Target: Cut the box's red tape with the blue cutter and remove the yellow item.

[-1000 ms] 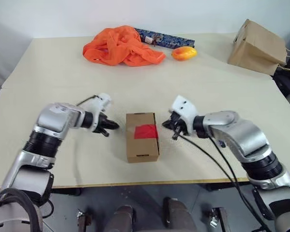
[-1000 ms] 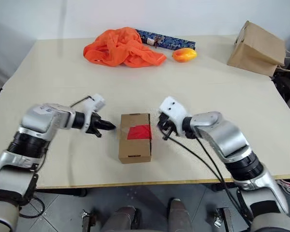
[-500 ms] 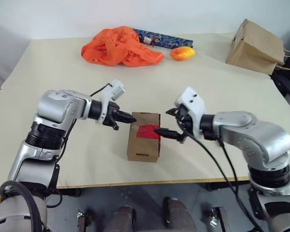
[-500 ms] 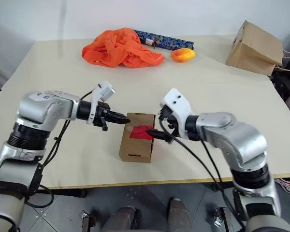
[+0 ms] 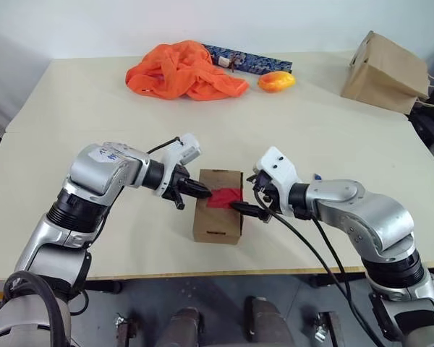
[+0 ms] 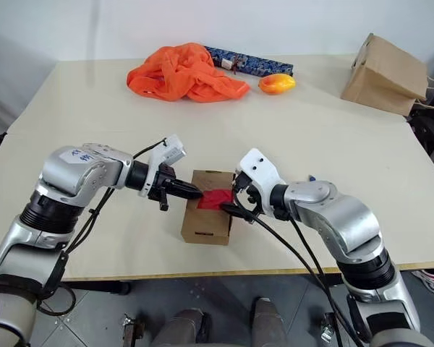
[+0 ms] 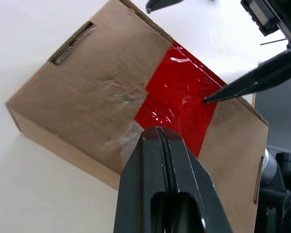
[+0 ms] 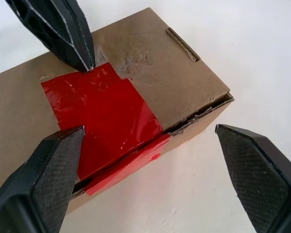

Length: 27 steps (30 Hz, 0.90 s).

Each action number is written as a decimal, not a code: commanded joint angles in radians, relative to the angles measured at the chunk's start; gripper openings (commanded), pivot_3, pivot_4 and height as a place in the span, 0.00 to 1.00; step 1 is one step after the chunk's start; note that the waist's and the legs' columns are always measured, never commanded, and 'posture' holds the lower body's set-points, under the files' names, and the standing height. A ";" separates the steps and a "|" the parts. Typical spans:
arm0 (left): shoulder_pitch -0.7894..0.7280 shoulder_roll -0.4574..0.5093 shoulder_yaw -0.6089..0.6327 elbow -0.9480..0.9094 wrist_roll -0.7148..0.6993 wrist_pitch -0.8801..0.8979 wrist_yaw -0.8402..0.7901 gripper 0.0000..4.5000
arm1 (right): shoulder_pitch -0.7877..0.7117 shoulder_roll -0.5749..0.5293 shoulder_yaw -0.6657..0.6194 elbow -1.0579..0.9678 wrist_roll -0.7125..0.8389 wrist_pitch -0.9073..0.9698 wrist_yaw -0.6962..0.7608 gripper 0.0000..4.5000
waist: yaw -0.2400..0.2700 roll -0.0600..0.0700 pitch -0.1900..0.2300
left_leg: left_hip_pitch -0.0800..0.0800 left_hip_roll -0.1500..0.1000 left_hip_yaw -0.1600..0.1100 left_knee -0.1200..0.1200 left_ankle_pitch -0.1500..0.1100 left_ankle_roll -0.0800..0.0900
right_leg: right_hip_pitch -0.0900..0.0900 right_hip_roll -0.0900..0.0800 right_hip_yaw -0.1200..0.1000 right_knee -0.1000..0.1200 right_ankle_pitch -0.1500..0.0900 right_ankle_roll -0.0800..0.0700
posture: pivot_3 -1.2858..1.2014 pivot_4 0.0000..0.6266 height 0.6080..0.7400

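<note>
Left eye view: box [image 5: 218,205] sits near the front edge of the desk [image 5: 94,108], red tape [image 5: 225,196] across its top, running over the edge on the robot's right. Left claw [image 5: 202,191] is closed, empty, tip down on the box lid at the left edge of the tape. Right wrist view confirms the tip [image 8: 82,58] touches right at the tape's corner. Right claw [image 5: 254,199] is spread wide, holding nothing; one finger [image 8: 43,179] lies over the tape on the lid, possibly touching, hard to say. The other finger [image 8: 262,170] hangs off the box side over bare desk. Box stays closed, tape looks slit along the box's right edge. Far back on the desk: orange cloth [image 5: 182,69], dark-blue patterned case [image 5: 247,59], mango-like fruit [image 5: 276,80], brown paper bag [image 5: 385,71] at the far right.
</note>
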 commanded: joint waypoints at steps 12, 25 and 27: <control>0.017 0.009 -0.099 0.006 0.054 -0.027 -0.050 0.00 | 0.110 -0.127 0.002 -0.048 -0.040 -0.007 -0.014 0.99 | 0.001 -0.002 -0.006 | 0.002 0.000 0.000 0.000 0.000 0.001 | 0.002 0.000 0.000 0.000 0.000 0.000 | 0.52 0.24 1.00; 0.028 -0.005 -0.081 0.011 0.066 -0.027 -0.018 0.00 | 0.173 -0.149 0.032 -0.019 -0.056 -0.037 0.016 0.99 | 0.003 -0.002 -0.006 | 0.002 0.000 0.000 0.000 0.000 0.001 | 0.002 0.000 0.001 0.000 0.000 0.000 | 0.52 0.24 1.00; 0.033 -0.009 -0.081 0.019 0.071 -0.035 -0.010 0.00 | 0.192 -0.111 -0.012 -0.002 -0.014 -0.018 0.026 0.99 | 0.002 -0.002 -0.006 | 0.002 0.000 0.000 0.000 0.000 0.001 | 0.002 0.000 0.001 0.000 0.000 0.000 | 0.52 0.24 1.00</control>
